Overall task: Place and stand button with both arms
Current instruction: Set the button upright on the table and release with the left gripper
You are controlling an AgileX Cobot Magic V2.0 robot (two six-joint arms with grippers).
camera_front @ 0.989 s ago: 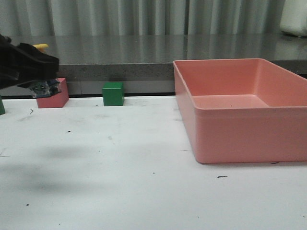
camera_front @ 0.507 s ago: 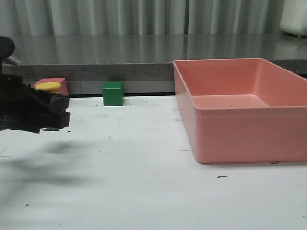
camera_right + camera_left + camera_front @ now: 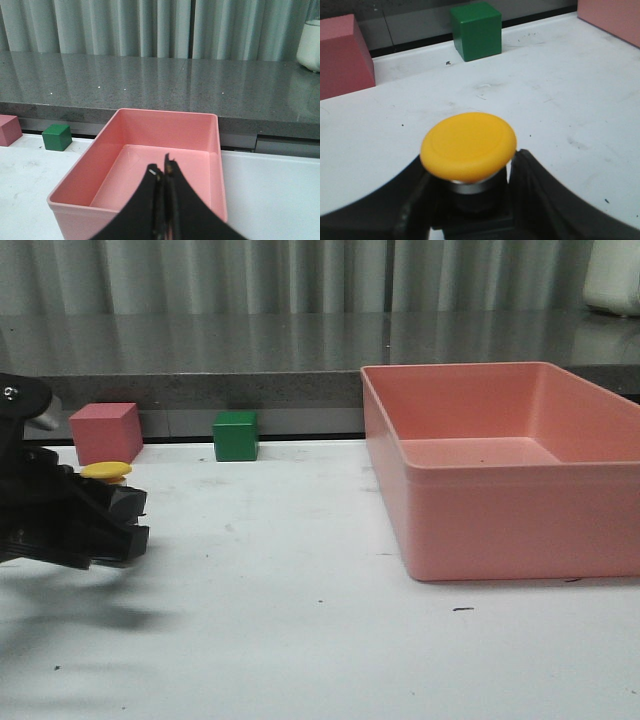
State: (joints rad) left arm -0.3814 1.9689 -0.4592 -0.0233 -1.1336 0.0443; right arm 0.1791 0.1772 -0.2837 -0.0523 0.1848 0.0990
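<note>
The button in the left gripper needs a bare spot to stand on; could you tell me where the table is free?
Free: the white table between the left gripper holding the button and the pink bin. Crowded: the back edge by the pink cube and green cube.

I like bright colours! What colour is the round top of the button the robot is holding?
The button's cap is yellow-orange. It shows best in the left wrist view.

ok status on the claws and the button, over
Left claw shut on button, cap up, low over the table. Right claw shut, empty, in front of the pink bin. Nothing in the way.
</note>
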